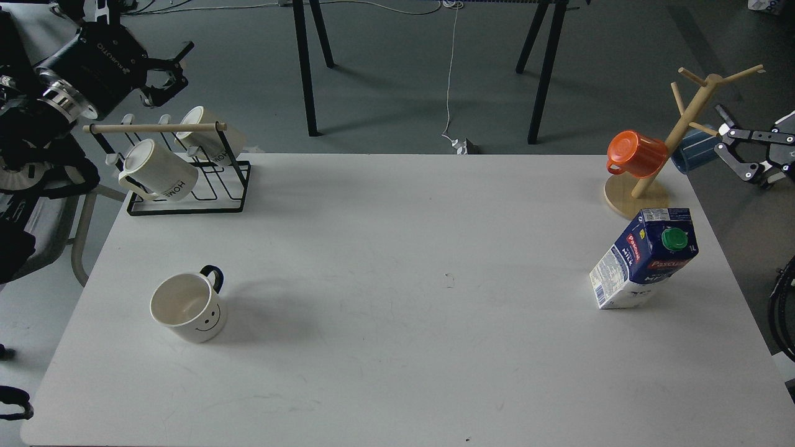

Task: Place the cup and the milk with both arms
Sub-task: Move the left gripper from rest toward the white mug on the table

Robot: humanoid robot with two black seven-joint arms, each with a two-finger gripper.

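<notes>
The cup (188, 307), a white mug with a black handle and a smiley face, stands upright on the white table (397, 347) at the front left. The milk (646, 259), a blue and white Pascual carton with a green cap, stands upright at the right side. My left gripper (166, 72) hangs high at the far left, above the mug rack and well behind the cup, its fingers spread open and empty. At the far right edge, behind the milk, my right gripper (728, 148) is open beside the mug tree and holds nothing.
A black wire rack (186, 186) with a wooden bar holds two cream HOME mugs (158, 171) at the back left. A wooden mug tree (674, 139) at the back right carries an orange mug (636, 154) and a blue one (692, 150). Black stand legs rise behind the table.
</notes>
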